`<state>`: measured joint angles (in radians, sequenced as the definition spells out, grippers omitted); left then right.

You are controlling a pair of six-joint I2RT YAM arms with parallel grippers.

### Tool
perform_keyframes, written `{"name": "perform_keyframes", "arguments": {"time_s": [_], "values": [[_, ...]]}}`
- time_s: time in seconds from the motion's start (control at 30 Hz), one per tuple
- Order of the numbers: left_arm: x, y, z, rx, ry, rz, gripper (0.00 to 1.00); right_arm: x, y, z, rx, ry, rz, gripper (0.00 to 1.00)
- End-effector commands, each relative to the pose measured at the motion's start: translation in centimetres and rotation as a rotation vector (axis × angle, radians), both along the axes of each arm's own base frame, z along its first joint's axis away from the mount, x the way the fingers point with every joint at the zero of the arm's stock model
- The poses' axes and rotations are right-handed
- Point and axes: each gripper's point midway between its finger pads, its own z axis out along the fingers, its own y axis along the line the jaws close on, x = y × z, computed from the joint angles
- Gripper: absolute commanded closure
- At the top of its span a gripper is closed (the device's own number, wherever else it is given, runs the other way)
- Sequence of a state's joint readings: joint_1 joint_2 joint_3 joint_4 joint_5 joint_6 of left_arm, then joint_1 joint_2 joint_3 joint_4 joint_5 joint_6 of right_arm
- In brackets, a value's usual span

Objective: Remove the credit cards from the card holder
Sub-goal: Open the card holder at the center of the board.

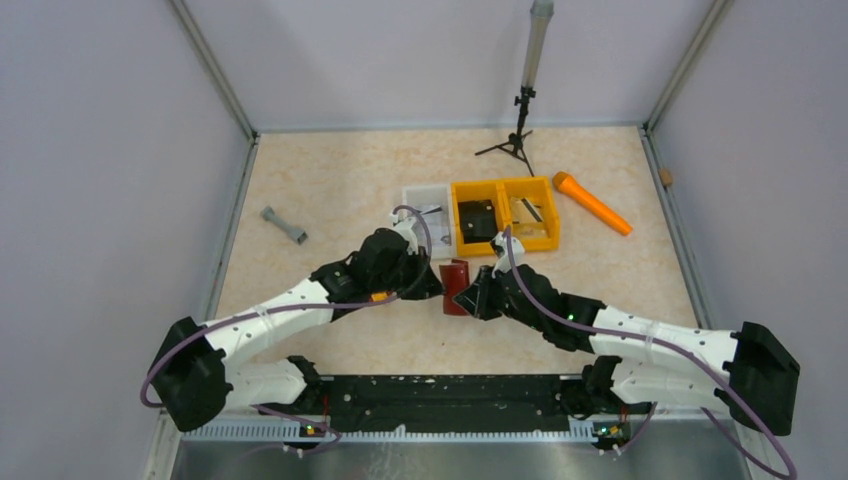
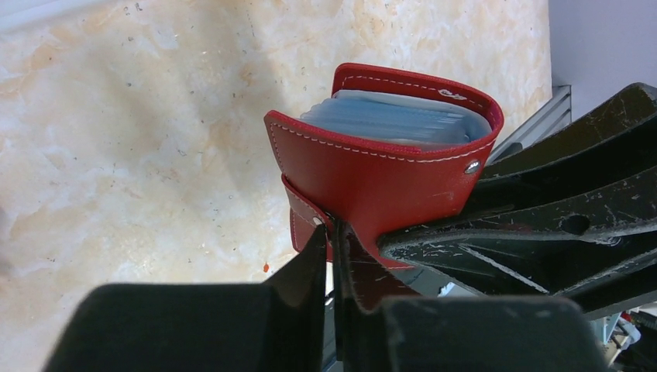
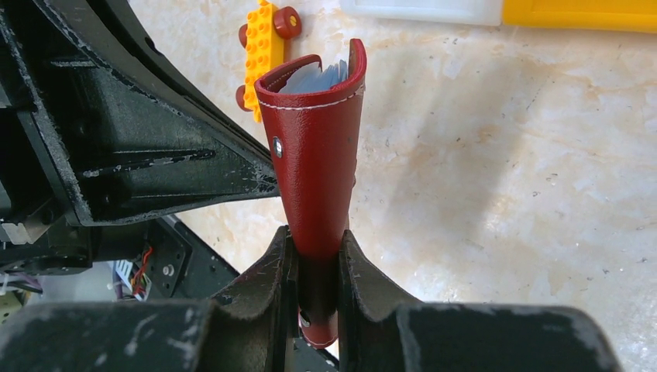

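The dark red card holder (image 1: pixel 455 286) is held up between both grippers at the table's middle. My right gripper (image 3: pixel 314 249) is shut on its folded spine, so the card holder (image 3: pixel 314 155) stands upright with its mouth pointing away. Pale credit cards (image 3: pixel 318 76) peek out of its top. In the left wrist view the card holder (image 2: pixel 380 180) bulges open, with the credit cards (image 2: pixel 395 120) stacked inside. My left gripper (image 2: pixel 333 232) has its fingers nearly together, pinching the holder's lower edge by the strap tab (image 2: pixel 304 221).
A yellow-and-red toy block (image 3: pixel 263 46) lies on the table to the left of the holder. Behind stand a white tray (image 1: pixel 428 215) and a yellow bin (image 1: pixel 505 215). An orange toy microphone, a grey dumbbell-shaped part (image 1: pixel 284 225) and a small tripod (image 1: pixel 518 130) lie farther out.
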<state>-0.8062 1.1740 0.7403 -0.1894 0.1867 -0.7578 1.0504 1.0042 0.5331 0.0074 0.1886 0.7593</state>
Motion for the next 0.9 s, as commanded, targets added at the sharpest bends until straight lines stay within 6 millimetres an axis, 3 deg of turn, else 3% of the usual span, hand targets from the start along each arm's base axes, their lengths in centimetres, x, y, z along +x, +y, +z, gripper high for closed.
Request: {"name": "perform_keyframes", "arguments": {"time_s": [0.0,0.07,0.4,0.5,0.53,0.63,0.73,0.87], "values": [[0.9,0.6,-0.3,0.036,-0.003,0.034,0.95,1.0,1.5,5.0,0.137,-0.085,-0.001,1.00],[0.9,0.6,-0.4,0.038,-0.004,0.034,1.00,1.0,1.3,5.1,0.136,-0.087,-0.006,1.00],[1.4,4.2,-2.2,0.088,0.012,0.097,1.00,1.9,-1.3,4.8,0.128,-0.090,-0.104,1.00],[1.2,4.4,-1.7,0.065,-0.010,0.072,1.00,1.9,-1.5,4.9,0.158,-0.083,-0.093,1.00],[1.1,4.5,-1.5,0.058,-0.018,0.071,0.94,1.8,-1.4,5.0,0.173,-0.078,-0.082,1.00],[1.1,4.8,-0.4,0.017,-0.051,0.075,0.57,1.7,-1.2,5.2,0.225,-0.061,-0.049,1.00],[0.8,4.7,1.5,-0.086,-0.110,0.068,0.27,1.5,-0.9,5.2,0.286,-0.039,-0.015,1.00],[-0.3,4.3,3.4,-0.271,-0.196,0.047,0.07,1.3,-0.7,5.4,0.343,-0.025,0.010,1.00]]}}
